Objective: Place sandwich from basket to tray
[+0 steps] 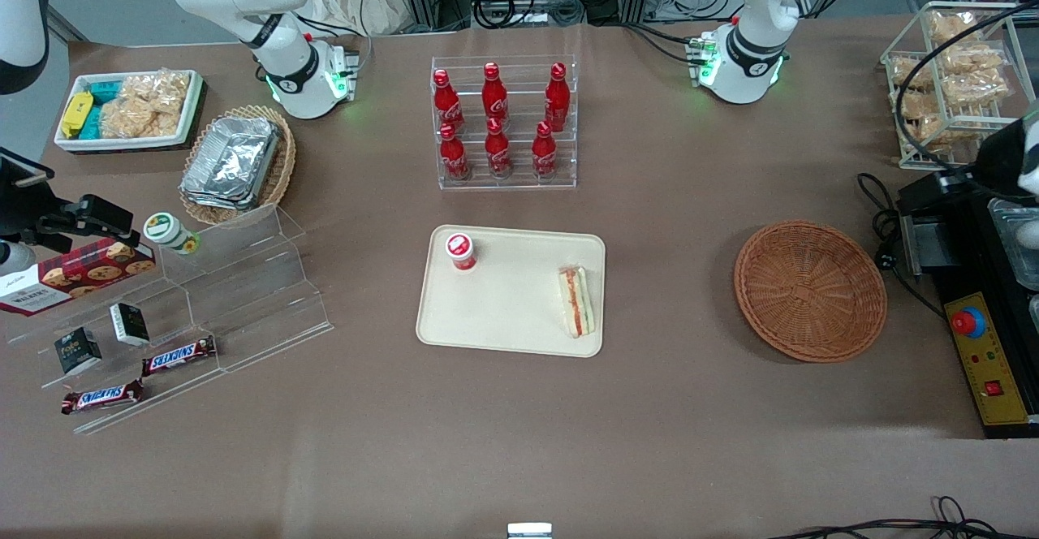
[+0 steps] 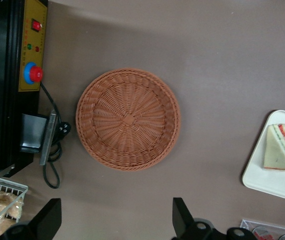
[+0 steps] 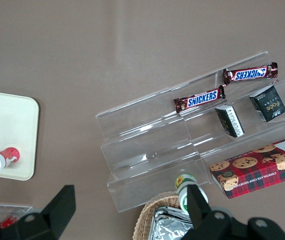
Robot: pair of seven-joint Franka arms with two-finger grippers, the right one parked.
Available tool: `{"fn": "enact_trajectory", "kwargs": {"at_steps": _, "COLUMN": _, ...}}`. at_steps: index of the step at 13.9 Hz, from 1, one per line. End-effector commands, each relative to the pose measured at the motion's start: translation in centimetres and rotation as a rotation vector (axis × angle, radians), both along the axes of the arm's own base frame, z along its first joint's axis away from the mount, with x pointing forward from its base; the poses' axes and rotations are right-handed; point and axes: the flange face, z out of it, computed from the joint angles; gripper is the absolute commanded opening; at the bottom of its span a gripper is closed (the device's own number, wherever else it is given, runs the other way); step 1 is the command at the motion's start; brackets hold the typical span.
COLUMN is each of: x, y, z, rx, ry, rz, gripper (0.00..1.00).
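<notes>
The wrapped sandwich (image 1: 576, 302) (image 2: 281, 148) lies on the cream tray (image 1: 511, 312) (image 2: 277, 182), near the tray edge that faces the basket. The round reddish-brown wicker basket (image 1: 809, 289) (image 2: 127, 119) sits toward the working arm's end of the table with nothing in it. My gripper (image 2: 115, 200) hangs high over the bare table beside the basket, farther from the front camera than the basket. Its fingers (image 2: 176, 210) are spread wide, open and holding nothing. The gripper shows at the right edge of the front view.
A red-capped bottle (image 1: 461, 250) stands on the tray. A clear rack of red bottles (image 1: 505, 125) stands farther back than the tray. Beside the basket are a black control box (image 1: 986, 360) and a wire rack of snacks (image 1: 950, 76). Toward the parked arm's end is an acrylic shelf (image 1: 203, 295).
</notes>
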Motion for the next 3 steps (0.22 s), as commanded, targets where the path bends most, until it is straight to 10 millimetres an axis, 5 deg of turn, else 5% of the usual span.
{"fn": "enact_trajectory", "kwargs": {"at_steps": 1, "x": -0.75, "y": 0.05, "z": 0.19, "rx": -0.015, "ry": -0.010, "rz": -0.051, "gripper": 1.00}}
{"fn": "enact_trajectory", "kwargs": {"at_steps": 3, "x": -0.87, "y": -0.02, "z": 0.50, "rx": -0.012, "ry": -0.005, "rz": -0.063, "gripper": 1.00}}
